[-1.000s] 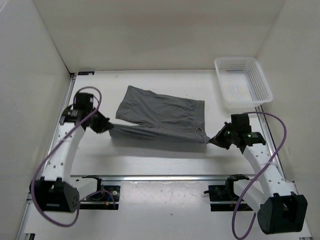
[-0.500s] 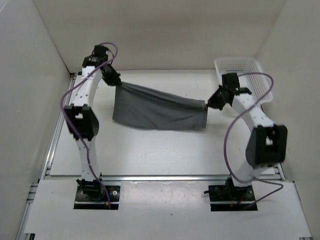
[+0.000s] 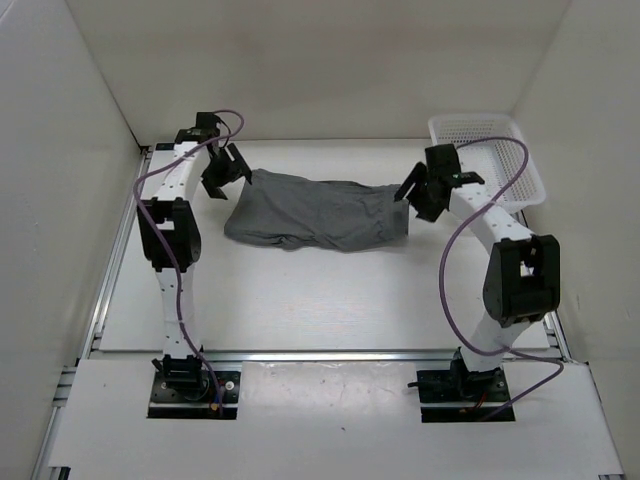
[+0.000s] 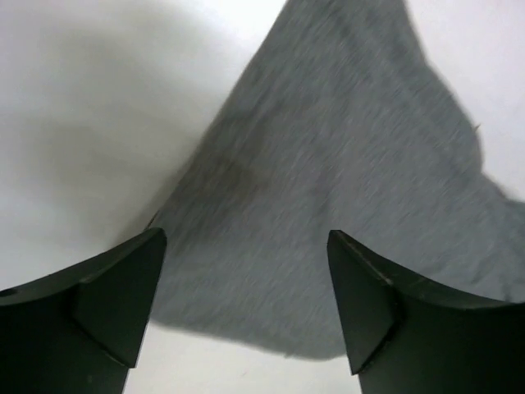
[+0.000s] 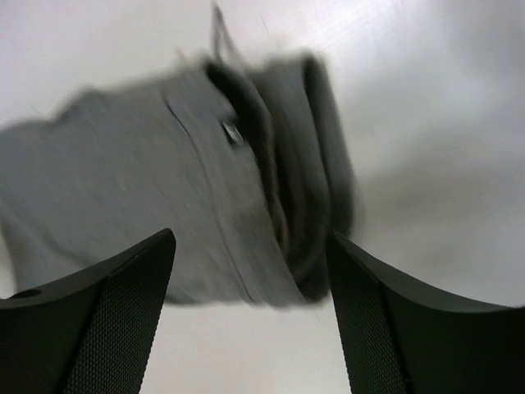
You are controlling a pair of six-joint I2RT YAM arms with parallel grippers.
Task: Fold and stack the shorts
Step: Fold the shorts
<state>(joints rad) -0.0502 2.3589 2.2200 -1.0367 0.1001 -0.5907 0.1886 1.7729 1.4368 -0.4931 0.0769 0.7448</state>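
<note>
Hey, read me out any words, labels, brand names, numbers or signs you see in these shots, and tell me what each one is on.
None: no readable text in any view.
The shorts: plain grey, no print or label visible.
The basket: plain white mesh, no marking visible.
A small fitting at the shorts' waistband, in the right wrist view: too blurred to tell whether it bears any mark.
</note>
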